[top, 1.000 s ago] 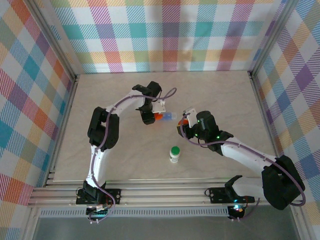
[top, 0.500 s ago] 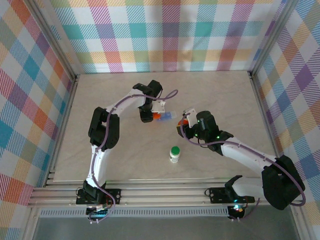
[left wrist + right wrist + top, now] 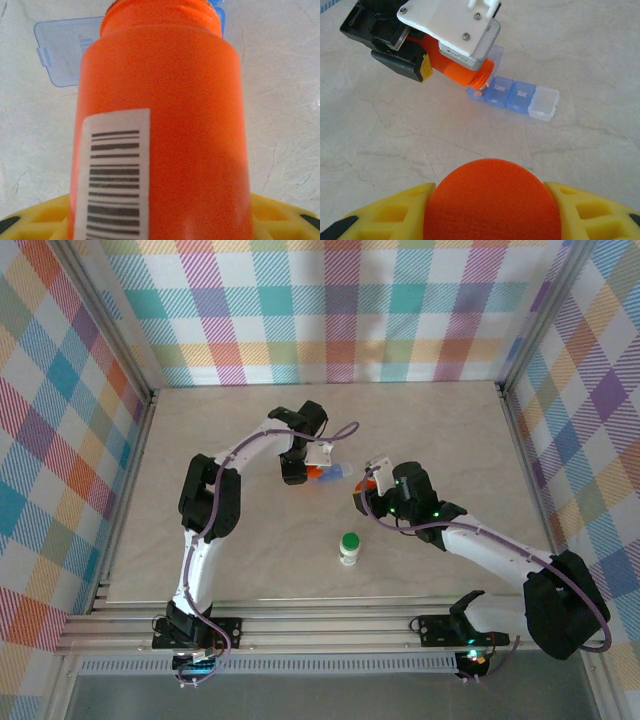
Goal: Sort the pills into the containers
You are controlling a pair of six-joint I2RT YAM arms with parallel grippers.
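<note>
Table (image 3: 450,430), seen from above. Pill-box strip (image 3: 512,95) near centre. Open bottle (image 3: 457,70) tilted in left gripper (image 3: 303,475), mouth over strip's 9 o'clock end, one pill (image 3: 478,93) in that end compartment. Loose cap (image 3: 492,200) in right gripper (image 3: 362,494), at 4 o'clock of strip. Capped bottle (image 3: 349,548) upright at 6 o'clock, apart.

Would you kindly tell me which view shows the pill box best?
The right wrist view: the pill box lies nearly whole, compartments and day labels readable, beneath the mouth of the orange bottle. The left wrist view gives one pale-blue lid behind that bottle; the top view, a small blue sliver.
</note>
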